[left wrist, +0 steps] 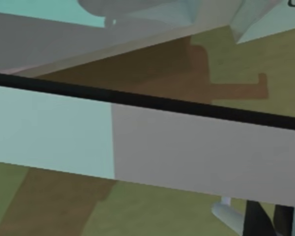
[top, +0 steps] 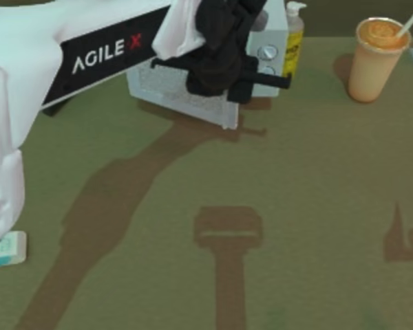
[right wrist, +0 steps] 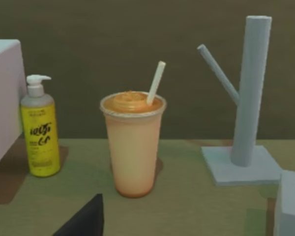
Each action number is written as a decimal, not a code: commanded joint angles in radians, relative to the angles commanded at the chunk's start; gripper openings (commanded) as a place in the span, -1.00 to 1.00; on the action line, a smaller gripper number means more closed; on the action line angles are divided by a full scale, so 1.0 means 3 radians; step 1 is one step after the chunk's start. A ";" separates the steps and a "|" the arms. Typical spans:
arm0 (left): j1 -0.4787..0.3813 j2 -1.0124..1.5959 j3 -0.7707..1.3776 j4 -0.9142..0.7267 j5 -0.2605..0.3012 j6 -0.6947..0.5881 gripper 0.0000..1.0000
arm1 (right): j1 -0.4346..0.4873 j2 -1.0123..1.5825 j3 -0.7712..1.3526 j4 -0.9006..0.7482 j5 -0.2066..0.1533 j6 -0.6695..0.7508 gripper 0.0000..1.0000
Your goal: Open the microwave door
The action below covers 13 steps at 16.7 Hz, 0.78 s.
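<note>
Left gripper sits at the microwave front, table's far edge, over the microwave door, which is swung partly out; can't tell if it's clamped. Right arm out of view. Yellow pump bottle and orange drink cup stand right of the microwave.

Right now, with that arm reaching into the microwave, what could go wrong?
1. The door stands only partly swung out, and the left gripper crowds it; a slip could let it stop short of fully open.
2. The yellow bottle stands right beside the microwave, so a wide arm swing might knock it over.
3. The orange drink farther right could spill if bumped.
</note>
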 joint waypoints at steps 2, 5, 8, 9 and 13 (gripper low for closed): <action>0.0000 0.0000 0.0000 0.0000 0.0000 0.0000 -1.00 | 0.0000 0.0000 0.0000 0.0000 0.0000 0.0000 1.00; 0.0000 0.0000 0.0000 0.0000 0.0000 0.0000 -1.00 | 0.0000 0.0000 0.0000 0.0000 0.0000 0.0000 1.00; 0.0000 0.0000 0.0000 0.0000 0.0000 0.0000 -1.00 | 0.0000 0.0000 0.0000 0.0000 0.0000 0.0000 1.00; 0.0000 0.0000 0.0000 0.0000 0.0000 0.0000 -1.00 | 0.0000 0.0000 0.0000 0.0000 0.0000 0.0000 1.00; -0.0002 -0.0066 -0.0130 0.0059 0.0062 0.0085 -1.00 | 0.0000 0.0000 0.0000 0.0000 0.0000 0.0000 1.00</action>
